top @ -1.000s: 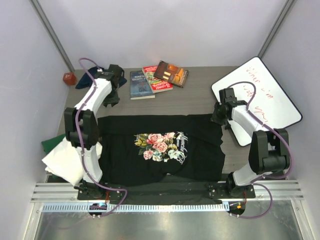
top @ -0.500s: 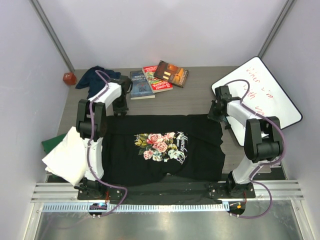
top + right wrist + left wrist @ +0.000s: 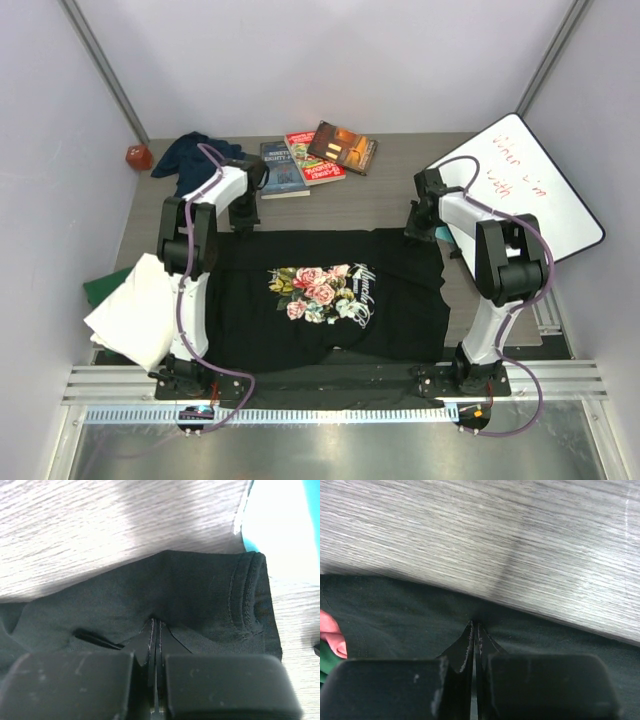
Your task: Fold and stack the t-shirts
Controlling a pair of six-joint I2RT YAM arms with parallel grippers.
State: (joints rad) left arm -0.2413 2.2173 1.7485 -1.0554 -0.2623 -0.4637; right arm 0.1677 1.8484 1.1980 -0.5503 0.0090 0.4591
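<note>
- My left gripper [image 3: 243, 222] [image 3: 475, 626] is pressed together, pinching the far hem of the black t-shirt [image 3: 250, 300] [image 3: 395, 620], just nearer than the books [image 3: 315, 155].
- My right gripper [image 3: 418, 232] [image 3: 156, 623] pinches the same hem by the sleeve, right of the books.
- The black t-shirt lies spread flat on the table [image 3: 380, 200], print up.
- The navy t-shirt [image 3: 190, 152] lies crumpled just left of the books.

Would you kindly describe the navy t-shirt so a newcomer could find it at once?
Start at the grey table and go to its far left corner. There, between a small red object and three books, lies the navy t-shirt. Unlike the spread black shirt and the folded white one, it is crumpled.
</note>
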